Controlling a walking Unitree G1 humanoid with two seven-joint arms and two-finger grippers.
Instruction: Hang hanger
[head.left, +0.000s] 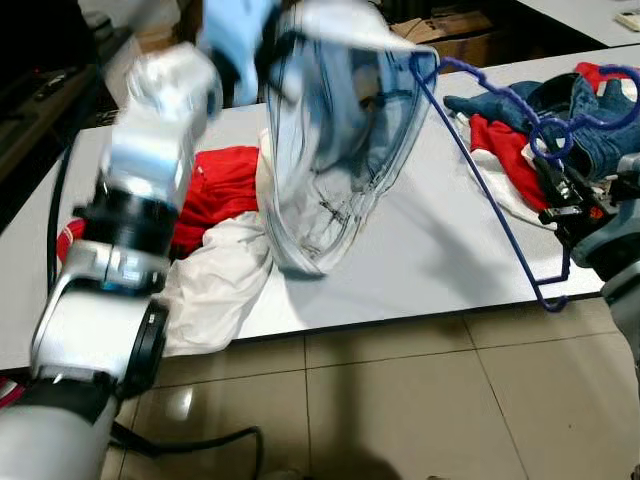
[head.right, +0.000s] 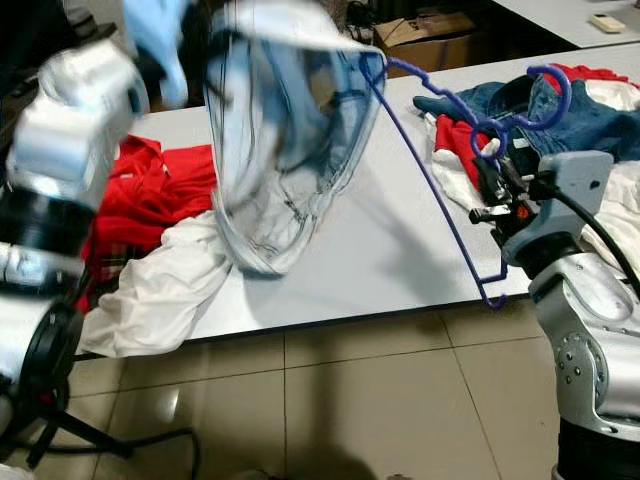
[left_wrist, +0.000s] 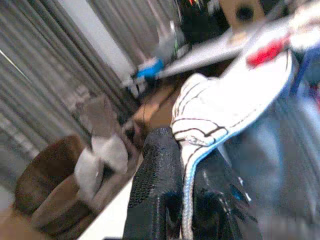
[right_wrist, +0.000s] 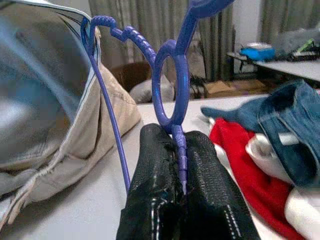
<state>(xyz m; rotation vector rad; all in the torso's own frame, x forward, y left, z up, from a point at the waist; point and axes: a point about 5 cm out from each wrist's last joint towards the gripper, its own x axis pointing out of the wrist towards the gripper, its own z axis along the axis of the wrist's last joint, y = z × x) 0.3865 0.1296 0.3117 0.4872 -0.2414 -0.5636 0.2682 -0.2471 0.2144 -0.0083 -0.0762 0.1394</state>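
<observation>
Eye views: my right gripper clamps the blue hanger at its neck; its long axis runs away toward the pale garment.
Left wrist: left gripper pinches that garment's hem.

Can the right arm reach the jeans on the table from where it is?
Probably yes, but not freely: the right gripper is shut on the blue hanger, which carries the light garment. The jeans lie just behind it.
</observation>
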